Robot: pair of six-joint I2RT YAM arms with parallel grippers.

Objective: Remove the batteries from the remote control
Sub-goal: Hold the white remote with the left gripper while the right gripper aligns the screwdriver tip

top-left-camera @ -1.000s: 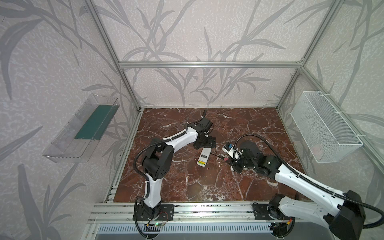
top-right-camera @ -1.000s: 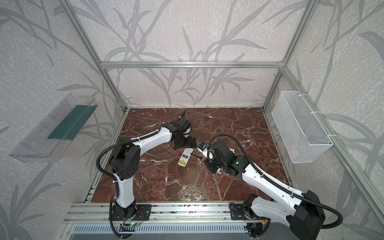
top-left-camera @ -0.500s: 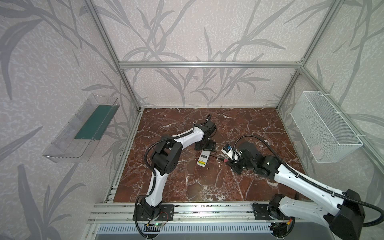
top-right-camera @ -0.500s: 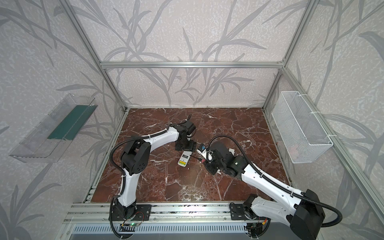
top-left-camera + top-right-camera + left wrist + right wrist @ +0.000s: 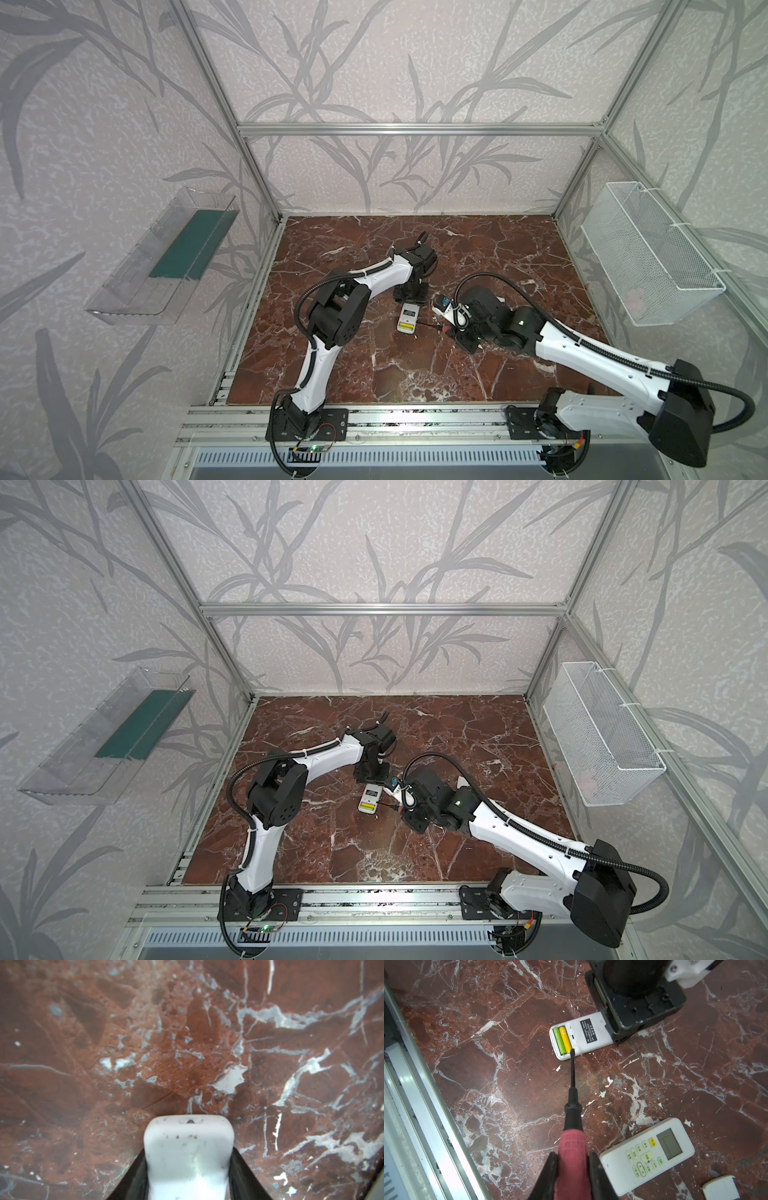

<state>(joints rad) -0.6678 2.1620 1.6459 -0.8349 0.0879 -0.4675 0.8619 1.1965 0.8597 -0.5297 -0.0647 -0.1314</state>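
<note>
The right claw is closed on the red handle of the screwdriver. Straight ahead of its tip lie the batteries, green and yellow, in the open bay, with their long axis nearly along the shaft. The left claw pinches the remote control at its far end. Its black label is too small to read.

Remote lies flat — batteries showing at its near end; left jaws over its far end.
</note>
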